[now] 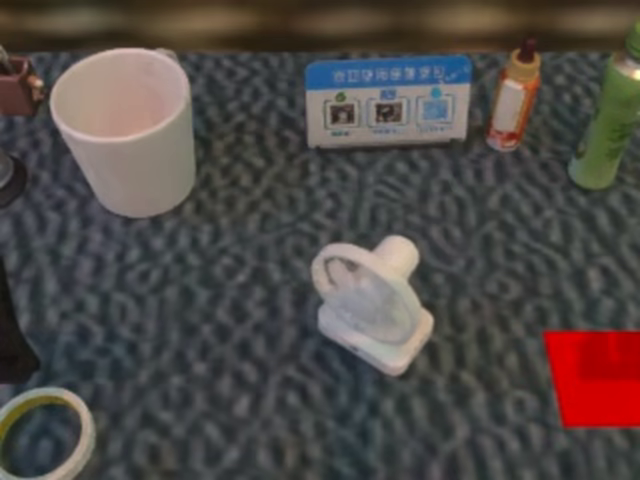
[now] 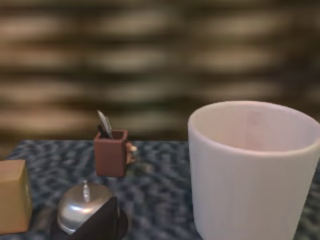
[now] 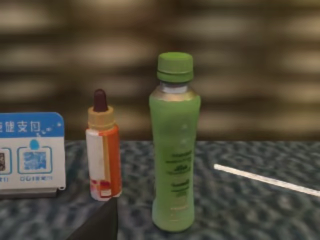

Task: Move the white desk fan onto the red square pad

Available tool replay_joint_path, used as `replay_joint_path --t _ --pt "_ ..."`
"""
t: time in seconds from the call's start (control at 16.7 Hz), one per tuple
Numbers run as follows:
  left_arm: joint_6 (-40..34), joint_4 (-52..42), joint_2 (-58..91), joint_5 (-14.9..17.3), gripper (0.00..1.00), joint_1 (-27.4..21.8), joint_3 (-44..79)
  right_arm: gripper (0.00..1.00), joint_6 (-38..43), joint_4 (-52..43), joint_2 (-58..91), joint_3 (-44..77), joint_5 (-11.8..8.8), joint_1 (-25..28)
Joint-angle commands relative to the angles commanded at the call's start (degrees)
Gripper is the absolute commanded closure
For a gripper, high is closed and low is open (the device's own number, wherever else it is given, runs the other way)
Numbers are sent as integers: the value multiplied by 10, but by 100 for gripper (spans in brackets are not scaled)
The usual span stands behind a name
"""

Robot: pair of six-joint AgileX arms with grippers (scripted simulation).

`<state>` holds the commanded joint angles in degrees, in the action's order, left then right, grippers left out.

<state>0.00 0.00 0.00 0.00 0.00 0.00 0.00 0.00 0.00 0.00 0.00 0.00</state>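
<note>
Waiting, nothing grasped. Only a dark sliver of the right gripper (image 3: 97, 227) shows in its wrist view, and likewise of the left gripper (image 2: 102, 222). Cannot tell if either is apart or together. Neither arm reaches the middle of the desk (image 1: 250, 400) in the top view.

Nearest ahead of the right gripper are a green bottle (image 3: 175, 150) and a dropper bottle (image 3: 103, 150), with a blue sign (image 3: 30, 152) beside them. Close ahead of the left gripper is a bell (image 2: 82, 210), then a big white mug (image 2: 250, 170), with a brown pen holder (image 2: 111, 152) farther back.

The fan (image 1: 372, 300) stands mid-desk, well apart from both grippers, upright on its base, grille tilted off square. The red pad (image 1: 600, 385) is at the desk's right edge, partly cut off, and bare. The task looks unstarted.

Risks, as judgement:
- The right arm seems better placed for the pad. Reaching for the fan could clip the green bottle or dropper and topple them.
- The grille is round and thin and the housing stubby. An off-centre pinch may slip or tip the fan.
- The fan is skewed, so a gripper that is not aligned could shove it instead of closing on it.
- The pad sits by the edge. Overshoot could leave the base hanging off the pad or the desk.
- Picking the mug by mistake, since both are white.
</note>
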Motion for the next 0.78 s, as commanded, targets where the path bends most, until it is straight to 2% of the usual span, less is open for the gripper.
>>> replay_joint_path --t 0.18,0.36,0.54,0.78 --pt "0 0 0 0 0 0 0 0 -1 -6 6 6 0 3" --pt "0 0 0 0 0 0 0 0 -9 -55 59 58 0 26" --pt "0 0 0 0 0 0 0 0 -20 -142 167 163 1 67" --pt "0 0 0 0 0 0 0 0 -37 -288 380 368 3 138"
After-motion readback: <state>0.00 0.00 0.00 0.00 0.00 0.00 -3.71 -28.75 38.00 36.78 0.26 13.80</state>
